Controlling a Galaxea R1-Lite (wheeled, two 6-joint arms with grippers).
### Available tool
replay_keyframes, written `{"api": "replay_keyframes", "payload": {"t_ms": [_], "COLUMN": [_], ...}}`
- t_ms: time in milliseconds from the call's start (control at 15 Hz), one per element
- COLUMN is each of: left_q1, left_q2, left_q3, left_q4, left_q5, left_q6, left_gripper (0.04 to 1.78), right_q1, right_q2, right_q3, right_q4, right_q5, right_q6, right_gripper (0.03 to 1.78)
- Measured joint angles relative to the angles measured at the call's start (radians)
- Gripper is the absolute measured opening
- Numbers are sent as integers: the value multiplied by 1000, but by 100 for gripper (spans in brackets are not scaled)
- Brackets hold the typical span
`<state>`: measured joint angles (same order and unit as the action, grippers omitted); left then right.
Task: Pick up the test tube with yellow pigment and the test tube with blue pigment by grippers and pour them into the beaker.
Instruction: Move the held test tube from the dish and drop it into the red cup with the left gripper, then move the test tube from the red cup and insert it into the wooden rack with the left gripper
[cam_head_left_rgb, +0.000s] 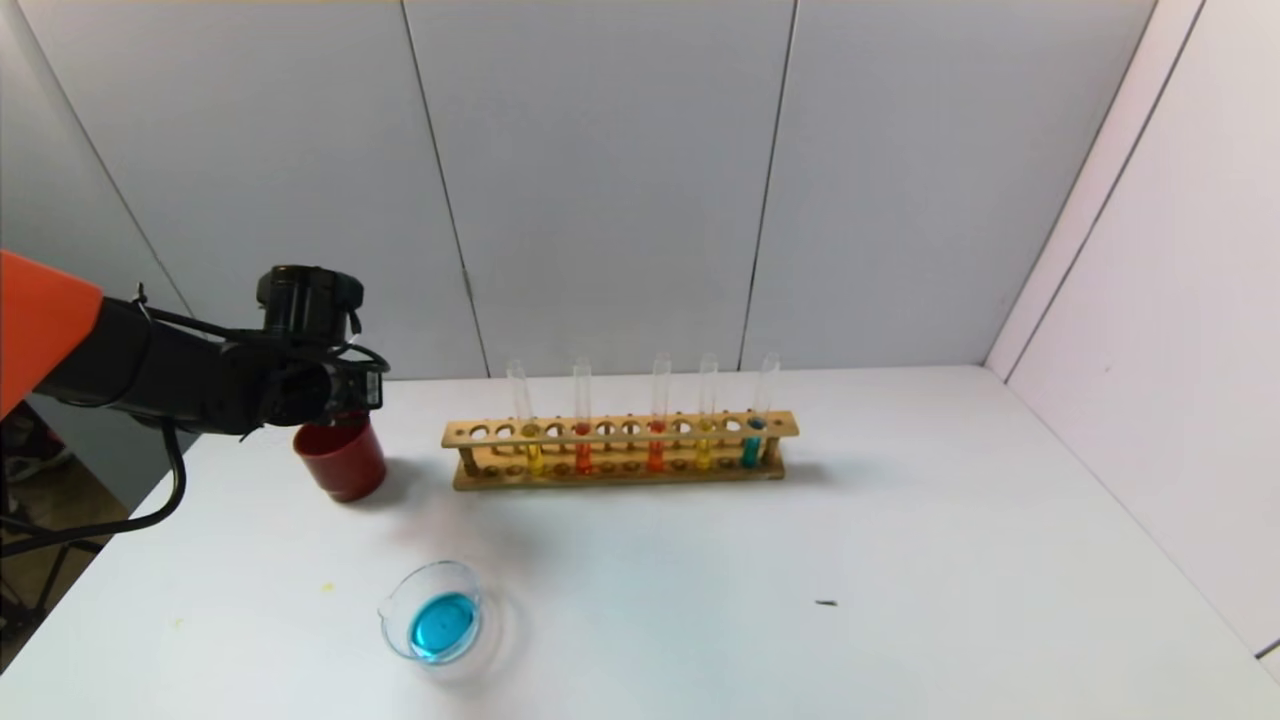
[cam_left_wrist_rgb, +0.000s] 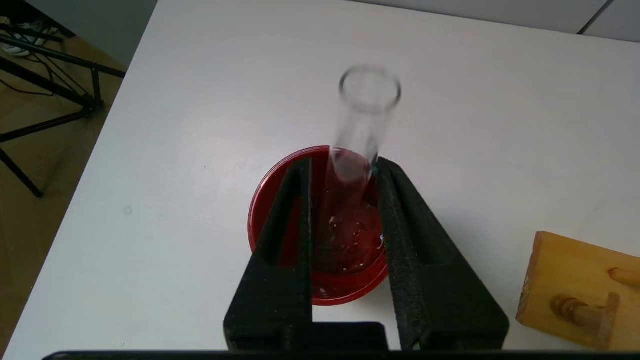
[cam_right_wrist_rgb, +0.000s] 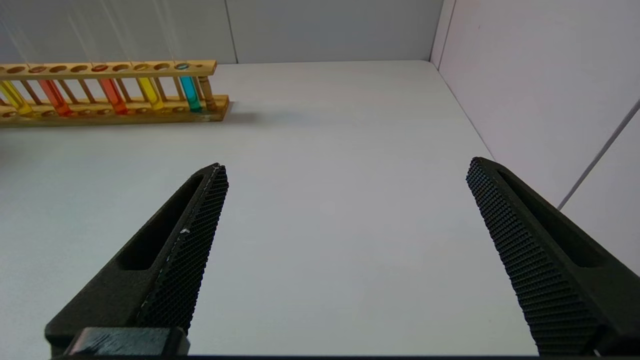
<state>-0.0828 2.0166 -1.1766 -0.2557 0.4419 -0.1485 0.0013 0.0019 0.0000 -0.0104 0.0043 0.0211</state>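
Observation:
My left gripper (cam_head_left_rgb: 335, 392) hangs over the dark-red cup (cam_head_left_rgb: 342, 465) at the table's left. In the left wrist view its jaws (cam_left_wrist_rgb: 342, 162) straddle an empty clear test tube (cam_left_wrist_rgb: 367, 100) that stands tilted in the cup (cam_left_wrist_rgb: 270, 200). The tube touches one finger, with a gap to the other. The beaker (cam_head_left_rgb: 440, 620) at the front left holds blue liquid. The wooden rack (cam_head_left_rgb: 620, 475) holds a blue tube (cam_head_left_rgb: 752, 445) at its right end and two yellow tubes (cam_head_left_rgb: 703, 450) (cam_head_left_rgb: 531, 455). My right gripper (cam_right_wrist_rgb: 345, 170) is open and empty over bare table.
Two orange-red tubes (cam_head_left_rgb: 583, 455) (cam_head_left_rgb: 655, 452) stand in the rack, whose end shows in the left wrist view (cam_left_wrist_rgb: 575, 285). The rack also shows in the right wrist view (cam_right_wrist_rgb: 115, 112). Grey walls close the back and right. The table's left edge drops to the floor.

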Motion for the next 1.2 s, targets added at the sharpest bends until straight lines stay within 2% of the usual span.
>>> {"api": "replay_keyframes", "payload": {"t_ms": [133,267,400,533,733,1200], "left_q1": [0,0,-2,-9,-42,-192], "left_q2": [-4,-8,-25,-55,-120,-305], "left_q3": [10,23,36,56,99,235], "left_q4": [-13,-16,-16,-15,-13,-17], "left_q5": [0,1,2,2,1,-1], "left_q6": [5,5,7,11,13,-10], "left_gripper": [77,114,143,163,174,174], "right_q1": [0,0,0,0,0,0], "right_q2": [0,0,0,0,0,0], "right_q3": [0,0,0,0,0,0], "right_q4": [0,0,0,0,0,0], "right_q5": [0,0,0,0,0,0], "right_q6": [0,0,0,0,0,0], "right_gripper": [174,174,174,174,174,174]}}
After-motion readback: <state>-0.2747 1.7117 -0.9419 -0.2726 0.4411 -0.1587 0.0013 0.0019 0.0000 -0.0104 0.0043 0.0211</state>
